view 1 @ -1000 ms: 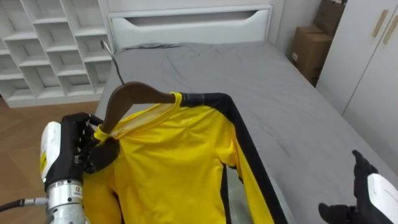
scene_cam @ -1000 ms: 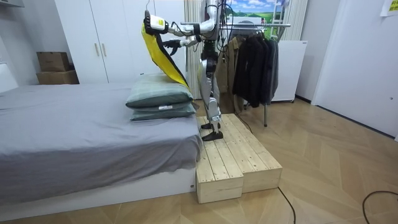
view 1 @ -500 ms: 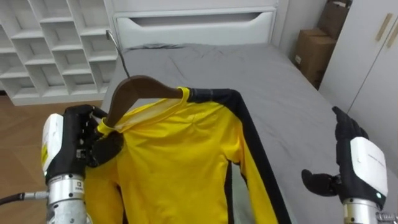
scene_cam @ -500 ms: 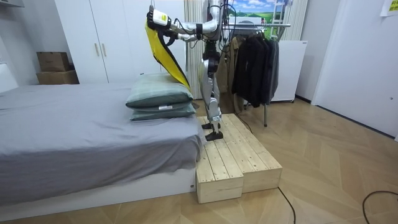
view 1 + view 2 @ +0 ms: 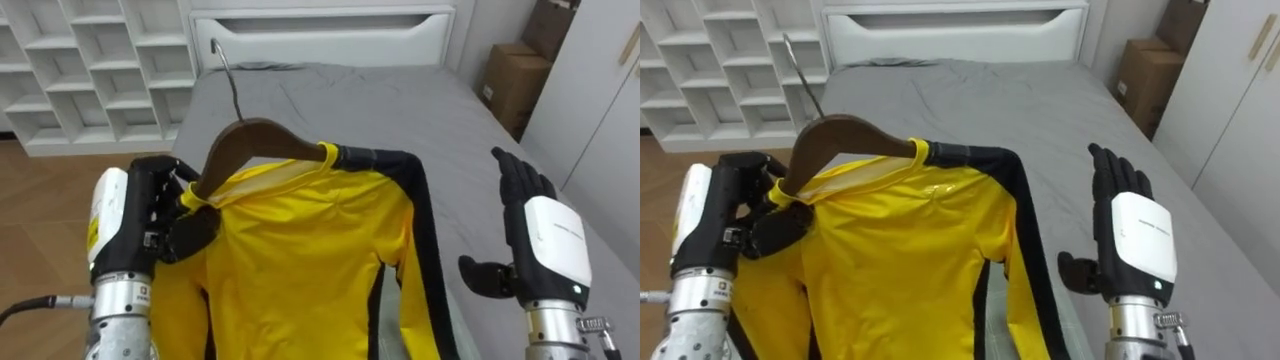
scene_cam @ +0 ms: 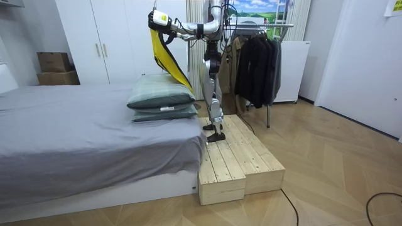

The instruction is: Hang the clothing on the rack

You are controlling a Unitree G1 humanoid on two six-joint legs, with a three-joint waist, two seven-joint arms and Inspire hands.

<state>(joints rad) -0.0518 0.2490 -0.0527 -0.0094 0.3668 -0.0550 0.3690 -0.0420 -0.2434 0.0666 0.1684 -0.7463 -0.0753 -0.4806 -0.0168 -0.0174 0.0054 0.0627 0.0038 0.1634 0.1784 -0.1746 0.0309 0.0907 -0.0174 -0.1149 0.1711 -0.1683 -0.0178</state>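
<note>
A yellow shirt [image 5: 300, 270] with black side stripes hangs on a brown wooden hanger [image 5: 255, 143] with a metal hook. My left hand [image 5: 145, 225] is shut on the hanger's left end and the shirt's shoulder, holding it up over the grey bed [image 5: 420, 110]. My right hand [image 5: 535, 235] is raised at the right, fingers straight and open, apart from the shirt. In the room view I stand on a wooden platform [image 6: 235, 157] at the bed's end, holding the shirt [image 6: 164, 56] high, with a clothes rack [image 6: 260, 28] behind me.
White cubby shelves [image 5: 90, 70] stand at the left, and a white headboard [image 5: 320, 35] is at the bed's far end. Cardboard boxes [image 5: 515, 75] and white wardrobe doors are at the right. Two pillows [image 6: 162, 100] lie on the bed near the platform.
My right hand has risen from the lower right corner to beside the shirt, fingers spread. The hanger and shirt were lifted slightly; the view shifted.
</note>
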